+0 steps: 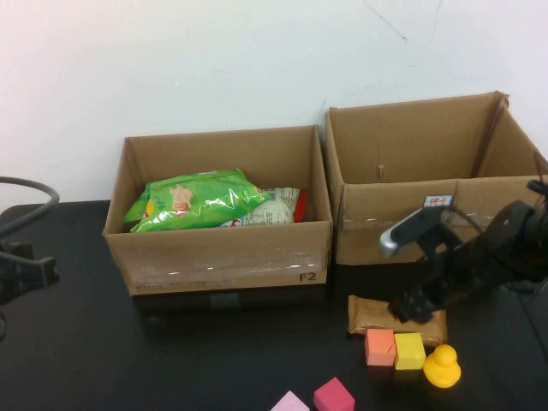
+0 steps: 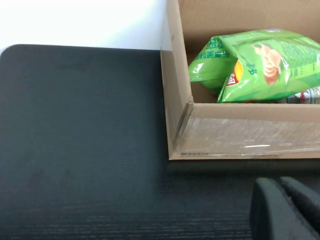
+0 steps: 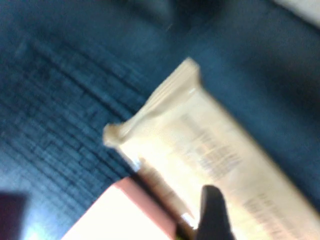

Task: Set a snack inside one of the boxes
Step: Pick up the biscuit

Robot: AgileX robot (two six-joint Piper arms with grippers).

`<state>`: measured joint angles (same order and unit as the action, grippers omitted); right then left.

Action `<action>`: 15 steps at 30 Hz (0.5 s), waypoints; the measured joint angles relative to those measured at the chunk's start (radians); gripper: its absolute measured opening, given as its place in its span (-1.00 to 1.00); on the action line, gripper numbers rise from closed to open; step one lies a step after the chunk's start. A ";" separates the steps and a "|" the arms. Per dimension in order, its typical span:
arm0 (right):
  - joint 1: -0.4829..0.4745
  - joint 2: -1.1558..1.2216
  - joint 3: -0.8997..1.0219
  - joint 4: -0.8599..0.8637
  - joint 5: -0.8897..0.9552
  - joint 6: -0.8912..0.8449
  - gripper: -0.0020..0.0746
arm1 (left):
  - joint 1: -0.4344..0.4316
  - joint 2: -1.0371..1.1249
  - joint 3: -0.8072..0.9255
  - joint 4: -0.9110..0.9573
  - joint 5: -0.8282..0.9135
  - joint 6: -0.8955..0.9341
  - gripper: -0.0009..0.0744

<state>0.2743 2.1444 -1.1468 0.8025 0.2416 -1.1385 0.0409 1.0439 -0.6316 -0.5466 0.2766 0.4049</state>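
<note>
Hovering low at the lower right of the high view, the right gripper (image 1: 409,306) sits over the brown foil-wrapped snack bar (image 1: 377,316), which lies flat on the black table (image 1: 171,360) just in front of the empty right cardboard box (image 1: 411,205). Its jaws are open; one dark fingertip (image 3: 212,210) shows against the wrapper in the right wrist view, but no clear grip, so judged not yet picked. Left gripper (image 2: 287,210) parked at the far left, shut, holding nothing, beside the left cardboard box (image 1: 214,257), which already holds a green chip bag (image 1: 193,199) and another pack behind it.

Bar touches an orange cube (image 1: 379,347) along its front edge; yellow cube (image 1: 409,350) and yellow rubber duck (image 1: 442,366) just beside, pink blocks (image 1: 317,398) nearer the bottom centre.

Progress: early. Approach looks done; grasp, lift, carry to a box and release all left.
</note>
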 joint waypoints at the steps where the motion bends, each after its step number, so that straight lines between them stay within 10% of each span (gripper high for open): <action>1: 0.000 0.009 -0.002 -0.005 0.016 -0.004 0.23 | 0.000 0.000 0.000 -0.001 0.000 0.000 -0.98; 15: 0.053 0.045 -0.018 -0.169 0.048 -0.059 0.28 | 0.000 0.000 0.000 -0.011 0.000 0.000 -0.98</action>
<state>0.3277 2.1896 -1.1650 0.6333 0.2891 -1.1975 0.0409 1.0439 -0.6316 -0.5573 0.2766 0.4049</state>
